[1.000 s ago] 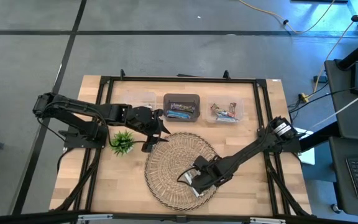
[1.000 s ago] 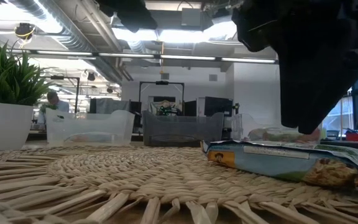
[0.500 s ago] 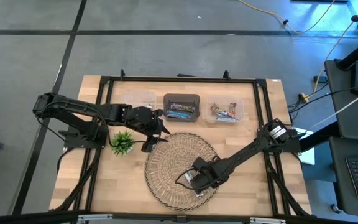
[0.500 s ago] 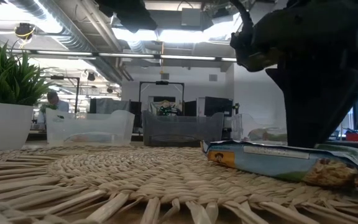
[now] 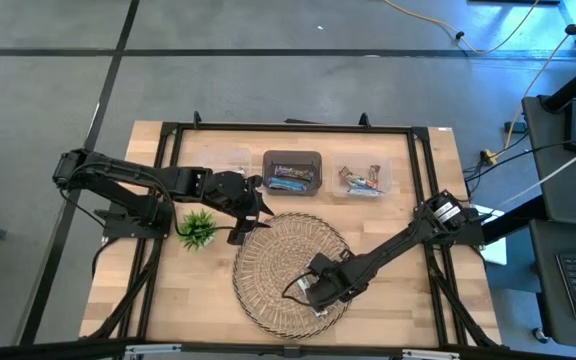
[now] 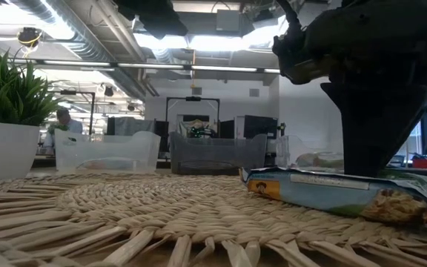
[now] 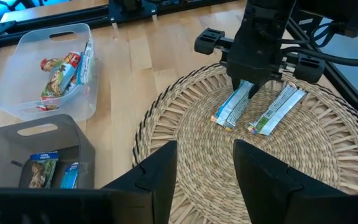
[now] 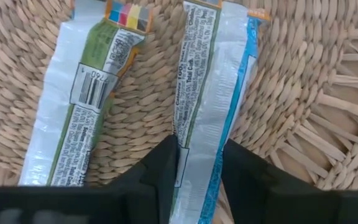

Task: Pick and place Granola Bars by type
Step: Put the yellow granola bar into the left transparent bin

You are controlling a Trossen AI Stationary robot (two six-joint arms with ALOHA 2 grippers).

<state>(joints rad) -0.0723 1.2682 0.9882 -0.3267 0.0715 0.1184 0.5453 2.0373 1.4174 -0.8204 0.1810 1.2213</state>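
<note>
Two granola bars lie flat on the round wicker tray (image 5: 268, 245): a blue-edged silvery bar (image 8: 210, 93) and a green-and-white one (image 8: 86, 93) beside it. My right gripper (image 5: 315, 290) stands over the blue-edged bar (image 7: 232, 107), pointing down, shut on it. My left gripper (image 7: 207, 180) hangs open above the tray's far left rim with nothing between its fingers. More bars lie in the dark grey bin (image 5: 291, 172) and the clear bin (image 5: 365, 180) at the far edge. My right gripper pinches the blue-edged bar by its two long edges (image 8: 197, 168), one finger on each side, toward one end of the bar. The fingers come from above, pointing down, and lie across the bar. The bar lies flat on the wicker tray.
A third clear bin (image 5: 223, 160) stands left of the grey one. A small green plant in a white pot (image 5: 197, 228) stands just left of the tray. A black frame (image 5: 288, 128) runs round the table's edges. Bare wood shows near the front corners.
My right gripper has come down a little onto the blue-edged bar and drawn its fingers in against the bar's sides. The bar lies where it was.
</note>
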